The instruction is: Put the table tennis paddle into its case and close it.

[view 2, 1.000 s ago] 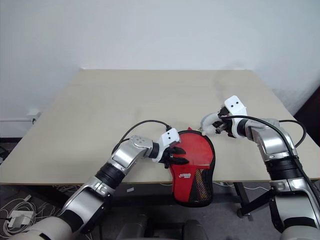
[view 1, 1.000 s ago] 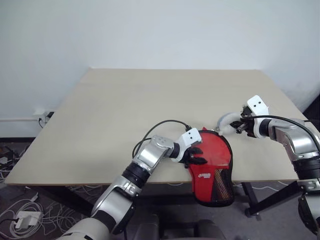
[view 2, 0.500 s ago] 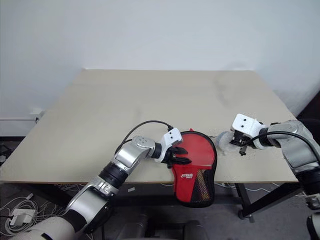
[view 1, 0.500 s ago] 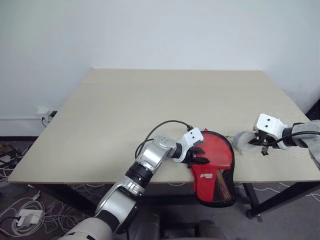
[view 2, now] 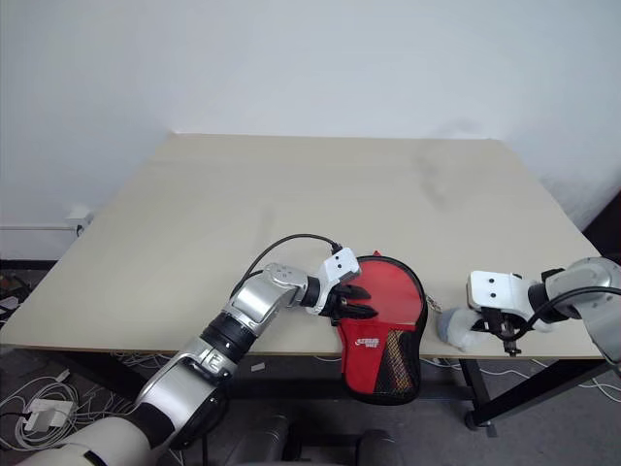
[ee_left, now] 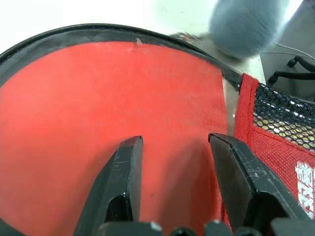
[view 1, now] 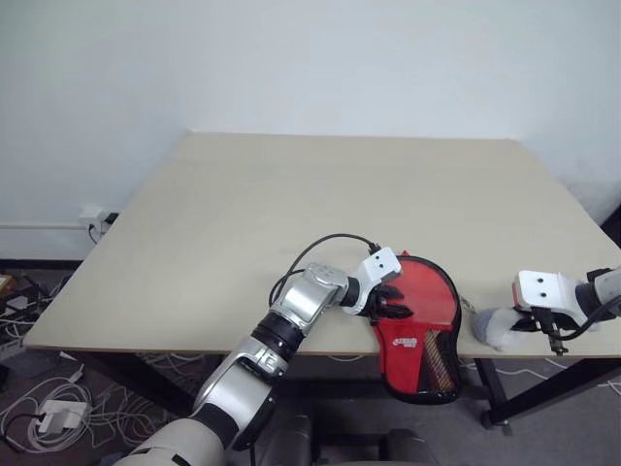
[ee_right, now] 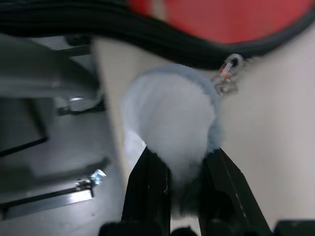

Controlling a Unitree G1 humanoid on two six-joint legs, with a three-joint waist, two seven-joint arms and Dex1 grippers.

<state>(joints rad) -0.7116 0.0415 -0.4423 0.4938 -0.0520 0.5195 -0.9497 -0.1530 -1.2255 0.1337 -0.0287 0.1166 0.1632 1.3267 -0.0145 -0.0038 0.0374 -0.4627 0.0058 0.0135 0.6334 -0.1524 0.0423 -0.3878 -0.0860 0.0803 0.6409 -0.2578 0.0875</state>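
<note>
The red paddle-shaped fabric case with the black zipper rim and mesh panel (view 1: 419, 325) lies at the near edge of the pale wooden worktop (view 1: 291, 214), about five o'clock from its centre, with its narrow mesh end hanging over the edge toward me. The rim looks run together all the way round, so I'd judge the zip is done or nearly so. The table tennis paddle itself I cannot make out; going by the flat, filled look of the pouch, it is probably already inside, though that is a guess.

The left tool (view 1: 388, 303) rests on the case's nine o'clock side, its black fingers (ee_left: 123, 177) partly spread and lying on the red fabric, pinning it rather than gripping it.

The right tool (view 2: 500, 335) sits at three o'clock from the case, near the worktop edge, pinched narrow on a fluffy grey-white pompom (ee_right: 170, 118) that hangs by a small metal clip beside the zipper rim.

What seems left is checking the last bit of zip and letting go.
</note>
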